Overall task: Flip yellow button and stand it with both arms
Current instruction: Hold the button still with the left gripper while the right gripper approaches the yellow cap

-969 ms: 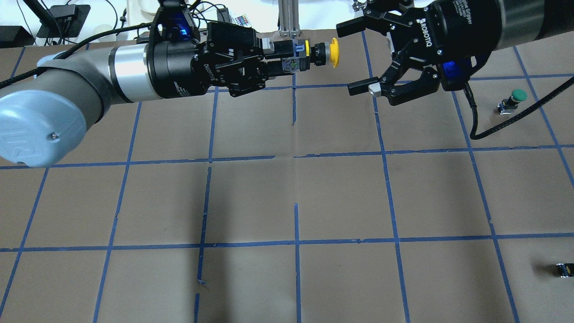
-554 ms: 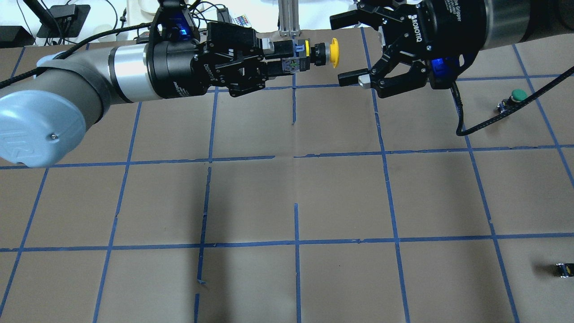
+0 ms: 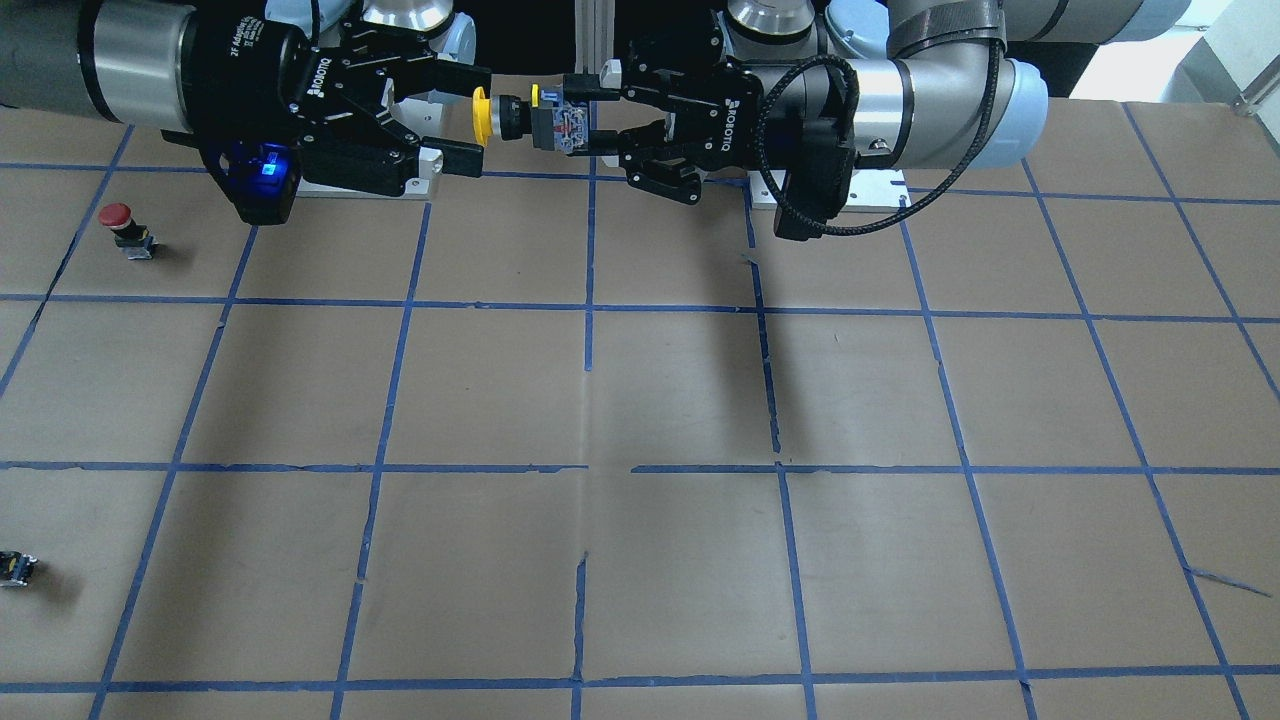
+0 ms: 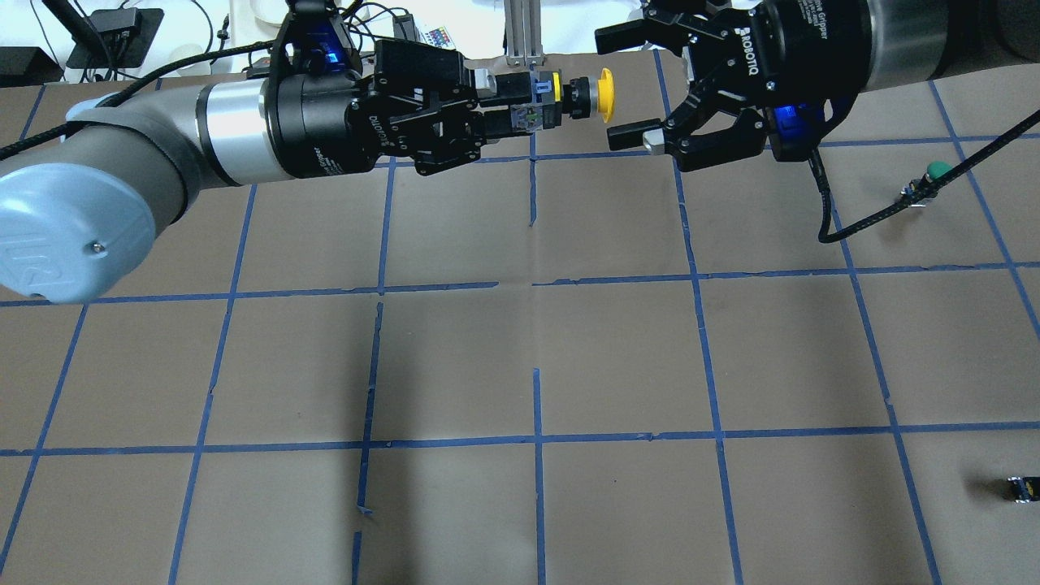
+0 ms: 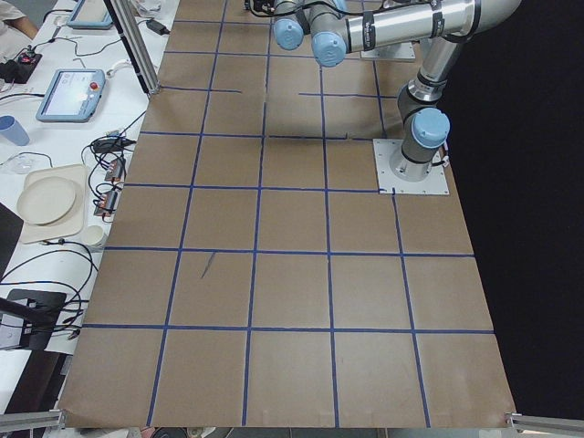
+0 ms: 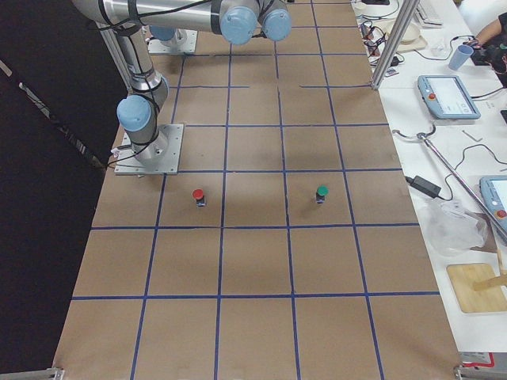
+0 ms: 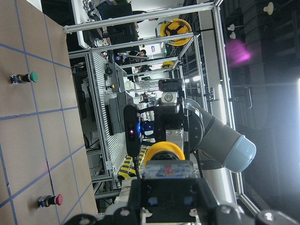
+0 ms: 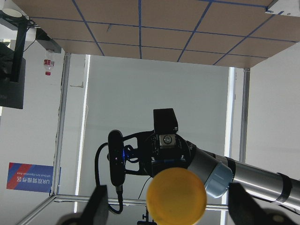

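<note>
The yellow button (image 4: pixel 603 86) hangs in the air above the table's far middle, lying level. My left gripper (image 4: pixel 532 101) is shut on its dark block body, with the yellow cap pointing at my right gripper (image 4: pixel 611 88). The right gripper is wide open. Its fingertips (image 4: pixel 624 135) stand on either side of the cap without touching it. In the front view the button (image 3: pixel 483 115) sits between the left gripper (image 3: pixel 582 118) and the open right gripper (image 3: pixel 478 115). The cap fills the low middle of the right wrist view (image 8: pixel 176 196) and also shows in the left wrist view (image 7: pixel 164 151).
A green-capped button (image 4: pixel 939 171) stands at the right, with the right arm's cable passing next to it. A red-capped button (image 3: pixel 119 226) stands near the robot's right side. Only its small dark block (image 4: pixel 1021 488) shows at the near right edge of the top view.
My right gripper has moved left toward the button, still open, so its fingertips now flank the yellow cap. The left gripper and the button have not moved.
</note>
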Controlling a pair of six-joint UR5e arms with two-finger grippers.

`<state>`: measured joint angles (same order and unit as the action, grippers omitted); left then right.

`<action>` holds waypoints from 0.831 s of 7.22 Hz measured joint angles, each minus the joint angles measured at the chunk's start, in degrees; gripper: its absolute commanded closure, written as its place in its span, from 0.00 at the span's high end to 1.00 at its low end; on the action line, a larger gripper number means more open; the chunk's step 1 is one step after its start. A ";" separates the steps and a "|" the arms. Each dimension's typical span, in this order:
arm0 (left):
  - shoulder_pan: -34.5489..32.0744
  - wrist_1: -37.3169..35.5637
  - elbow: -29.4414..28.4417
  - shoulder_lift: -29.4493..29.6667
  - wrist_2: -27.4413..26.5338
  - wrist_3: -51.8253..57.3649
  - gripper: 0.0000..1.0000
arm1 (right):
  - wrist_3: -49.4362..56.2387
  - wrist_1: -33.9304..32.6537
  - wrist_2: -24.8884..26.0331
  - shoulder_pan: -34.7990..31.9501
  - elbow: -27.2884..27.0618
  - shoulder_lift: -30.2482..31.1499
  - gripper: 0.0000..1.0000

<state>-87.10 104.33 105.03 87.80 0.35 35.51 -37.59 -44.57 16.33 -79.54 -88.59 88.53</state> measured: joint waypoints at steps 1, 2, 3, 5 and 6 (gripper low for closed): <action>0.00 0.00 0.01 0.02 0.00 0.00 0.02 | -0.02 0.01 -0.04 0.00 0.00 -0.03 0.43; 0.00 0.00 0.02 0.06 0.00 0.00 0.02 | -0.03 0.01 -0.08 0.00 0.00 -0.08 0.28; -0.01 0.00 0.02 0.08 0.01 0.00 0.02 | -0.02 0.01 -0.12 0.01 0.00 -0.10 0.15; -0.07 0.00 0.00 -0.04 -0.15 0.02 0.86 | -0.02 0.01 -0.15 0.07 -0.06 -0.16 0.08; -0.07 -0.25 0.04 -0.17 -0.49 0.00 0.99 | -0.03 0.01 -0.14 0.08 -0.08 -0.21 0.08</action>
<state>-87.17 104.07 105.07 87.63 -0.14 35.50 -37.62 -44.56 16.19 -79.46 -88.67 88.32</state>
